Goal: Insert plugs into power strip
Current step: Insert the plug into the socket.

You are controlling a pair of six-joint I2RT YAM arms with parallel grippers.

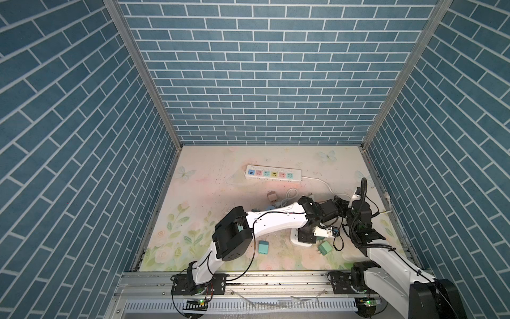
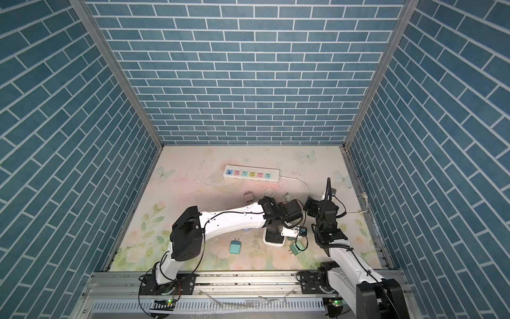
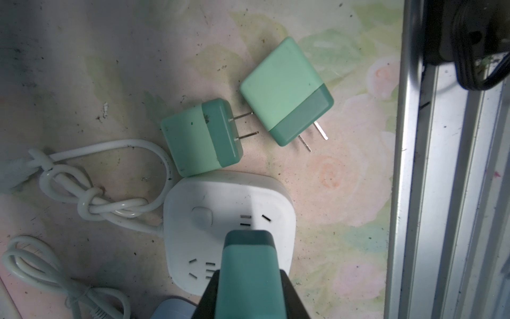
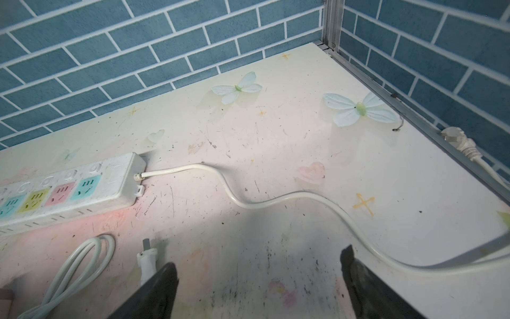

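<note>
While the left hand (image 3: pixel 248 294) is clamped on a teal plug (image 3: pixel 245 248), the plug's dark prong end stands directly ahead of the fingertips. It is over the square white power strip (image 3: pixel 209 198) on the counter (image 3: pixel 345 193). The prongs are hidden, so seating cannot be confirmed.

Step in hand: insertion into this strip. The next move likely calls for aligning both prongs with the slots, then pressing straight in.

Just beyond the strip lies a small green plug (image 3: pixel 201 138), and past it a larger green plug (image 3: pixel 284 91), both loose. The right hand (image 4: pixel 256 276), fingers apart and empty, faces the long power strip (image 4: pixel 69 193) farther ahead.
</note>
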